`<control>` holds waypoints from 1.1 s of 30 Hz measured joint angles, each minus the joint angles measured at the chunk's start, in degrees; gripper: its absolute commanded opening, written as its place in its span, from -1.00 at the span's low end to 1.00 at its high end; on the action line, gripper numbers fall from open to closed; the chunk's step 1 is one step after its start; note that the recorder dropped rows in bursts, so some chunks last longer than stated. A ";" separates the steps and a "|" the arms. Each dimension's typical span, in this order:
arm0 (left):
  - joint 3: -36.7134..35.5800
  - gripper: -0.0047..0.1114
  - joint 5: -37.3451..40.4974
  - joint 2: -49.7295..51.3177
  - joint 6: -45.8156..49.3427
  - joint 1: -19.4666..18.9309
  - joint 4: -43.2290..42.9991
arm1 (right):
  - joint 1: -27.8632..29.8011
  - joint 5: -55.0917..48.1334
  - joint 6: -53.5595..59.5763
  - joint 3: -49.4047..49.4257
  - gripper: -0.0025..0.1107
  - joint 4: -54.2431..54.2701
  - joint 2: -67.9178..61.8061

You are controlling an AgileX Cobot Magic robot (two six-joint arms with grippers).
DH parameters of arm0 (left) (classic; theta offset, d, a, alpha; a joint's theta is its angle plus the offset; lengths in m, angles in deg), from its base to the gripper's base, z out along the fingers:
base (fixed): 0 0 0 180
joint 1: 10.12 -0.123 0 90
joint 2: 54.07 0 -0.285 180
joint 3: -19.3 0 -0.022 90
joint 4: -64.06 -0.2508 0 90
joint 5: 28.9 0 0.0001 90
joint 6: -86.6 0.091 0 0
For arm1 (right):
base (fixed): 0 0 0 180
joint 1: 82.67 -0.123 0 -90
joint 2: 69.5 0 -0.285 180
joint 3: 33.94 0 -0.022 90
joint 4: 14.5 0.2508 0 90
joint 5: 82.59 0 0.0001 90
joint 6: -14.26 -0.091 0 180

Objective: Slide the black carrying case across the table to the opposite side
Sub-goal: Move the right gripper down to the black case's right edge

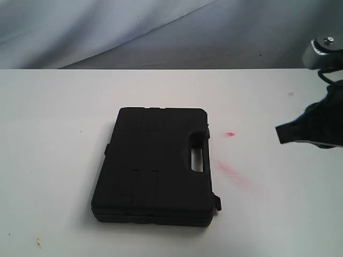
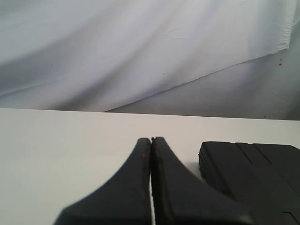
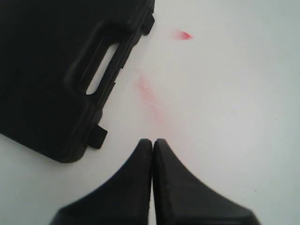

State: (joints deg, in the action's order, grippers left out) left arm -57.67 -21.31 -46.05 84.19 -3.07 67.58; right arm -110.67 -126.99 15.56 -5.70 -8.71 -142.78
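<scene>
The black carrying case (image 1: 155, 166) lies flat near the middle of the white table (image 1: 48, 134), its handle slot facing right. My right gripper (image 1: 280, 133) hangs above the table at the right edge of the exterior view, shut and empty, well apart from the case. In the right wrist view the shut gripper (image 3: 152, 141) sits beside the handle side of the case (image 3: 61, 70). My left gripper (image 2: 151, 139) is shut with nothing in it; a corner of the case (image 2: 253, 173) shows beside it. The left arm does not appear in the exterior view.
Faint red smudges (image 1: 229, 170) and a small red mark (image 1: 230, 134) lie on the table right of the case. A grey cloth backdrop (image 1: 161, 32) hangs behind the table's far edge.
</scene>
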 measured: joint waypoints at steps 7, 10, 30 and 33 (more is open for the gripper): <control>0.00 -0.92 0.00 0.00 0.00 0.00 0.00 | -4.86 -5.02 -7.17 -9.69 -0.96 -0.23 -10.44; 0.00 -0.92 0.00 0.00 0.00 0.00 0.00 | -7.37 -7.47 -10.87 -14.72 -0.96 -1.25 -15.51; 0.00 -0.92 0.00 0.00 0.00 0.00 0.00 | -9.72 -14.42 -23.89 -35.05 -0.96 -2.07 -38.02; 0.00 -0.92 0.00 0.00 0.00 0.00 0.00 | -9.72 -14.42 -24.69 -35.43 -0.96 -2.44 -40.01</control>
State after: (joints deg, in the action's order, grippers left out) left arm -57.67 -21.31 -46.05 84.19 -3.07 67.58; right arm -120.39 -141.41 -9.13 -41.13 -11.15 -182.79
